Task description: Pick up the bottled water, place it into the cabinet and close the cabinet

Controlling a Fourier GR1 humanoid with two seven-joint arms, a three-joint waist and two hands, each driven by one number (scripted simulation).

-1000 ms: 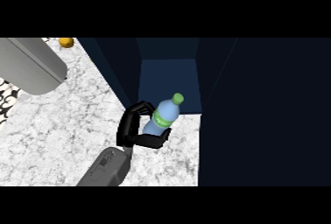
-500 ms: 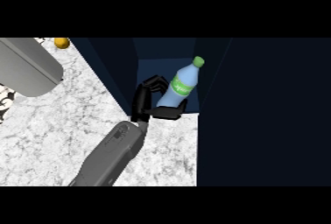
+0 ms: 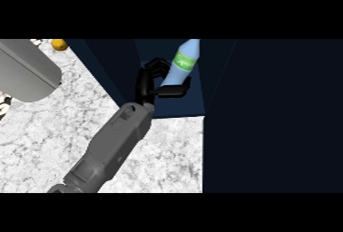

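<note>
Since a second ago, bottle has gone from cabinet mouth deeper into cabinet, top now cut by frame edge; you can read insertion as nearly done, release and door closing left. Bottle tilted, green label showing, inside dark opening. Left hand curled round bottle's lower part, thumb across front, forearm stretched further over counter. Whether bottle touches cabinet floor: cannot tell. Cabinet holds nothing else visible. Right hand not in view. Grey appliance and orange object at far left, well apart.

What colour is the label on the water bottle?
Green, on the pale blue water bottle; seen in the head view.
</note>
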